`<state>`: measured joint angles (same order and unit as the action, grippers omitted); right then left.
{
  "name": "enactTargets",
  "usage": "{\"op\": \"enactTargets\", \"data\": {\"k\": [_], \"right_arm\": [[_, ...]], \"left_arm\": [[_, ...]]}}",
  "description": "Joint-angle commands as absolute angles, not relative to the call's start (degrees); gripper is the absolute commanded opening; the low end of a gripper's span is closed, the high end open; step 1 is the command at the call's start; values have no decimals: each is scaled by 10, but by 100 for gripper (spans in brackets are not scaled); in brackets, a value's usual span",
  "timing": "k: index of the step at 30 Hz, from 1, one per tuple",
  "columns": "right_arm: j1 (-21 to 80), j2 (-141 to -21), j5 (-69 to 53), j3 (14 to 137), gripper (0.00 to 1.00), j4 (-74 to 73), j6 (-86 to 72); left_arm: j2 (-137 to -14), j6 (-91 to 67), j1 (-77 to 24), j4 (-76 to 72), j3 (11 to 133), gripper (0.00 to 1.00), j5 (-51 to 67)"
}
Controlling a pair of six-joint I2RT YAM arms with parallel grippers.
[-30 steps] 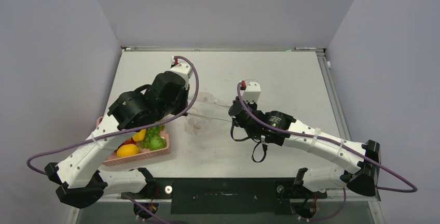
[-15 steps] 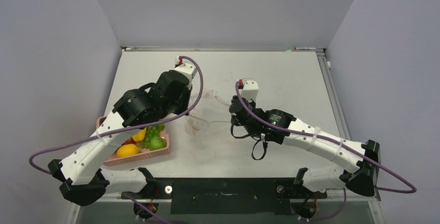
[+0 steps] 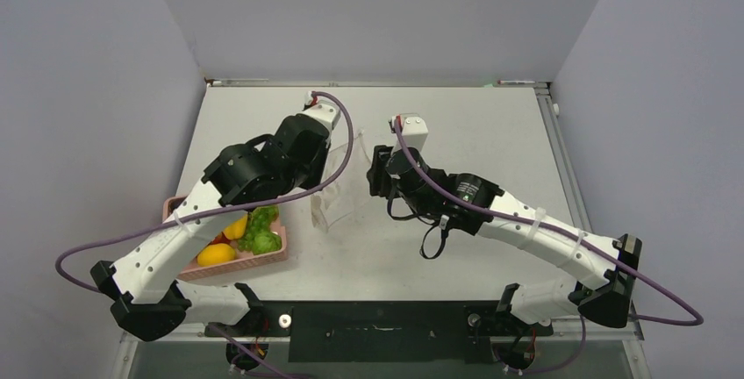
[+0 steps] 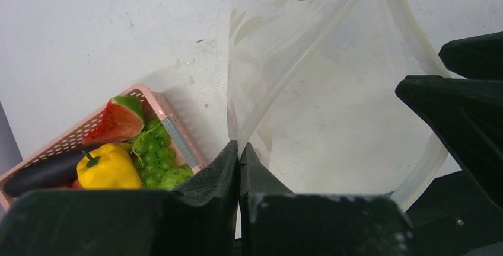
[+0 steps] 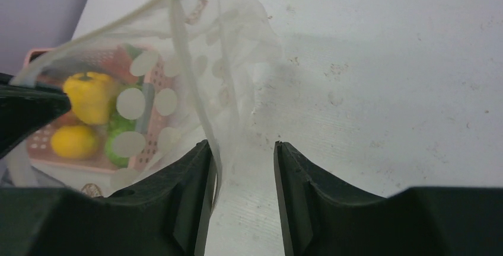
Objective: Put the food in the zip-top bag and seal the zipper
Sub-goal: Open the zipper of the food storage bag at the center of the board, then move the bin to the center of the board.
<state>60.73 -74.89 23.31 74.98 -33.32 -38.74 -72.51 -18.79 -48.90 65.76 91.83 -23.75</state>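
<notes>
Left wrist view shows the zip-top bag [image 4: 332, 108] hanging with its mouth open toward the camera, and the left gripper [image 4: 239, 152] has its 2 fingers pressed together on the near edge of this mouth, so the bag begins directly at the fingertips and spreads away from them to the right. The zipper [image 5: 190, 78] is the whitish strip that goes around the mouth; in the right wrist view it comes down from the top and passes just beside the inner face of one finger of the right gripper [image 5: 242, 167]. The fingers of this gripper stand apart with a clear gap, and thin film of the bag lies in the gap, but I cannot tell if it touches both fingers. From the top external view the bag is lifted above the table [image 3: 491, 151], between the 2 wrists, nearer to the left one. The food [image 4: 118, 155] is not in the bag: the yellow pepper, the watermelon slice, the green grapes and the dark eggplant lie together in the pink basket [image 4: 178, 127], which stands on the table left of the bag and near the left arm.
</notes>
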Motion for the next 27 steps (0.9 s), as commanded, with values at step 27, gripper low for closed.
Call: {"op": "enactTargets", "data": {"k": [27], "right_arm": [[604,-645,217,780,57,-332,-349]], "left_arm": [[-742,-135,-413,603,1009,0,-279]]}}
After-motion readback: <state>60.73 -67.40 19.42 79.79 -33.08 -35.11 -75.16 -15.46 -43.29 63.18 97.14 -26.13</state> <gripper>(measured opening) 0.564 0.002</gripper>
